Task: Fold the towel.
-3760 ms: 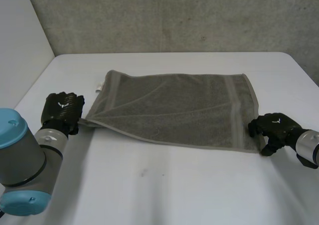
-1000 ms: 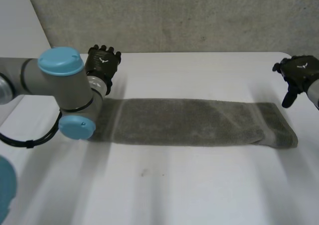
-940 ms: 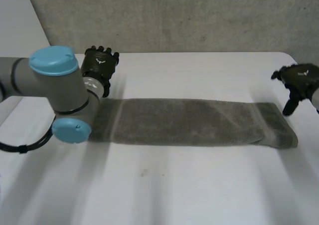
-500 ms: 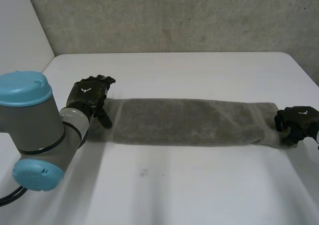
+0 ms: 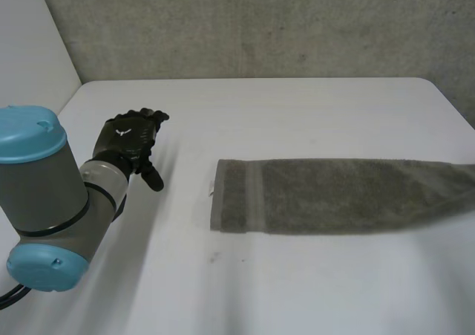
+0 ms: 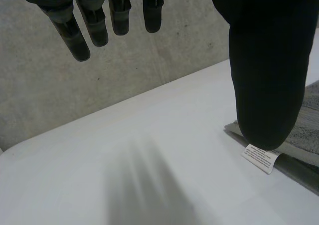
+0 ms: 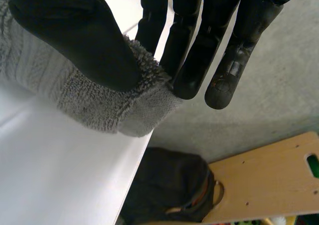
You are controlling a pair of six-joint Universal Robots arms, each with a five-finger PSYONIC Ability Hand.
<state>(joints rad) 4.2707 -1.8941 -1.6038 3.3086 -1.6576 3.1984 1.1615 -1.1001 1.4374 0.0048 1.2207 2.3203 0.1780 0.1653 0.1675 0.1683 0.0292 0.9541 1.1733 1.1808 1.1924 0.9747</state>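
One towel end, pinched by the right hand, is sliding toward the counter's right edge, likely repositioning for the next fold; the left hand is hovering released

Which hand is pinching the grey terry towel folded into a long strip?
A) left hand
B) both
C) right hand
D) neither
C: the right hand pinches the end of the grey terry towel between thumb and fingers, while the left hand hangs open, apart from it.

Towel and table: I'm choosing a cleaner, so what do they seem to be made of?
Towel: grey terry cloth, probably cotton; fuzzy looped pile shows where the right hand pinches its end. Table: smooth, matte white top, perhaps laminate or plastic; the look leaves that open.
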